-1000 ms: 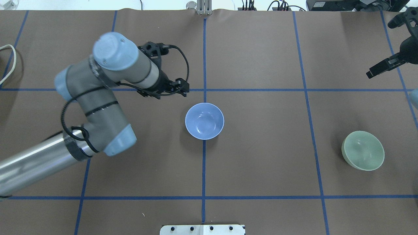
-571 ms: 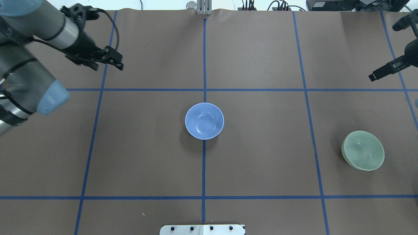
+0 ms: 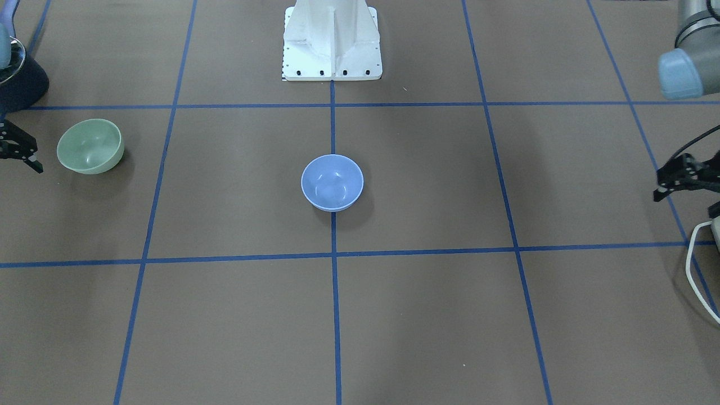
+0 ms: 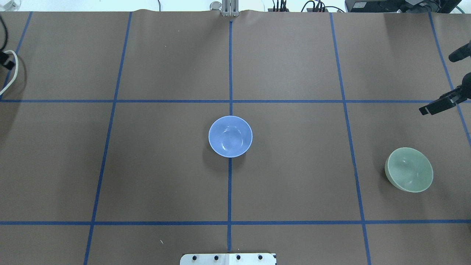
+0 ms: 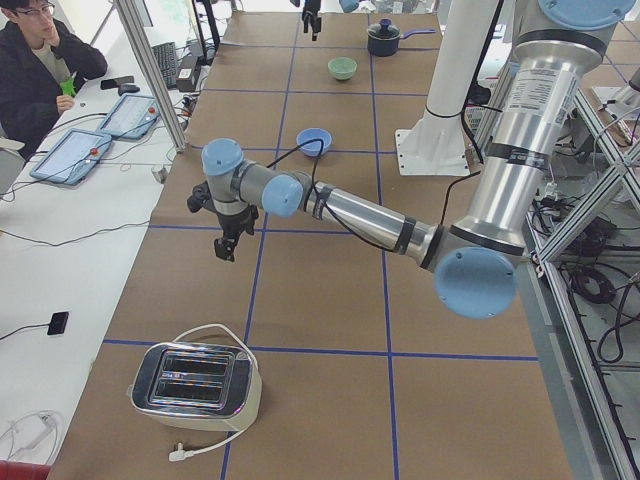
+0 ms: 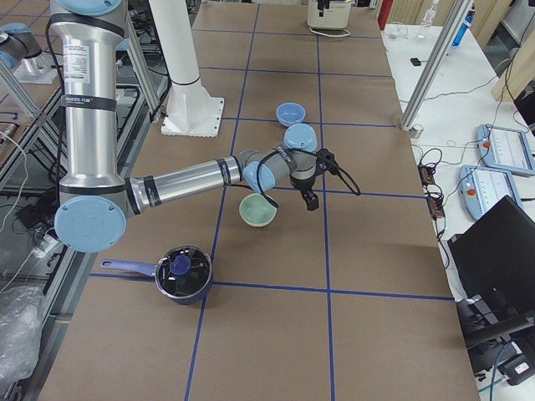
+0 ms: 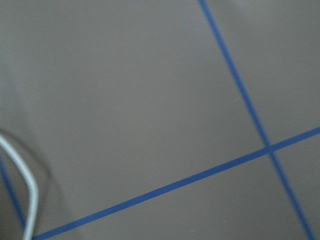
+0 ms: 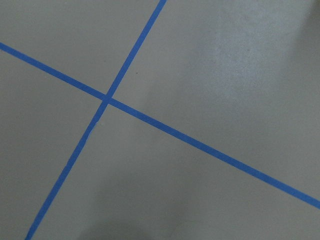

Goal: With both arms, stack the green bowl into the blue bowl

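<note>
The blue bowl [image 4: 230,136] stands upright at the table's middle and also shows in the front view [image 3: 332,182]. The green bowl [image 4: 409,174] stands upright far on the right, and in the front view [image 3: 90,145] at the left. My right gripper [image 4: 427,109] hangs open and empty beyond the green bowl, apart from it; the right side view [image 6: 311,199] shows it above the table beside the bowl [image 6: 257,210]. My left gripper [image 3: 666,191] is open and empty at the table's far left end, far from both bowls, and points down in the left side view [image 5: 225,245].
A toaster [image 5: 195,385] with a white cable [image 4: 13,70] sits at the left end. A dark pot with a lid [image 6: 182,271] stands at the right end near the green bowl. The white pedestal [image 3: 332,39] is in front of the blue bowl.
My left arm has swung away from beside the blue bowl to the far left, out of the overhead view. My right gripper has moved nearer the green bowl. Both bowls stayed put.
</note>
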### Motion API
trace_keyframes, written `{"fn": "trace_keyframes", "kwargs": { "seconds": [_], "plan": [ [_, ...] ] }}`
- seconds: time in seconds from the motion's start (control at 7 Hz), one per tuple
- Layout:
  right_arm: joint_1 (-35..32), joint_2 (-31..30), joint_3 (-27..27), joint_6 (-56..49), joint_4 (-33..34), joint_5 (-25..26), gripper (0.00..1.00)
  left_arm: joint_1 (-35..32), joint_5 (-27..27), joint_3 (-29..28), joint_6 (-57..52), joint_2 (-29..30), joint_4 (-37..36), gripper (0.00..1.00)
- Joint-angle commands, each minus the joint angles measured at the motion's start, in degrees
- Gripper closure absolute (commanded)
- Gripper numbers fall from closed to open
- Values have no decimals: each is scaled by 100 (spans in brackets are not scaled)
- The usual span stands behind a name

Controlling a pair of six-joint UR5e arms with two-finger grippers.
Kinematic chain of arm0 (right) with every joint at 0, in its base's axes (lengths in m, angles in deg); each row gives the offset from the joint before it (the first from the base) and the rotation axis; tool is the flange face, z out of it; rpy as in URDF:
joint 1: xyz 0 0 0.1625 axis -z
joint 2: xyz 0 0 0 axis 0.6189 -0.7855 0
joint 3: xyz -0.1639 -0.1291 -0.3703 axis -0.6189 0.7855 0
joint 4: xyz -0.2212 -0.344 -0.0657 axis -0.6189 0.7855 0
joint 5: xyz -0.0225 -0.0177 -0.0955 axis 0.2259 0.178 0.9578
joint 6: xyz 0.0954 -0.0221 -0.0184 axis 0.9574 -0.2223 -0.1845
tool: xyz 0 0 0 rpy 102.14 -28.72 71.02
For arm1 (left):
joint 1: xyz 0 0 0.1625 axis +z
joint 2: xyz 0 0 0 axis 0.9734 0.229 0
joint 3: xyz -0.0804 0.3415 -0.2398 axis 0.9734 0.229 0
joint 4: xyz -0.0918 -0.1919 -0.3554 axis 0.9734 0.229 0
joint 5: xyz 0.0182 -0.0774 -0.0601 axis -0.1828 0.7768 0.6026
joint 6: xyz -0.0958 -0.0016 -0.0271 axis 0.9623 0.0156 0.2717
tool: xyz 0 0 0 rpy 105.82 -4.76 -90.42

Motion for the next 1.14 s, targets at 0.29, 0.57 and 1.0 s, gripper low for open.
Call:
{"fn": "trace_keyframes", "kwargs": {
  "seconds": [0.29, 0.57, 1.0],
  "plan": [
    [729, -720, 11, 8, -574, 395, 1, -1176, -37, -458, -2130, -1005, -127, 2],
    [941, -984, 38, 95, -757, 494, 16, -1176, -37, -458, -2121, -1014, -136, 2],
    [1487, -1063, 483, 1244, -1842, 792, 39, -1184, -19, -440, -2086, -1137, -127, 2]
  ]
}}
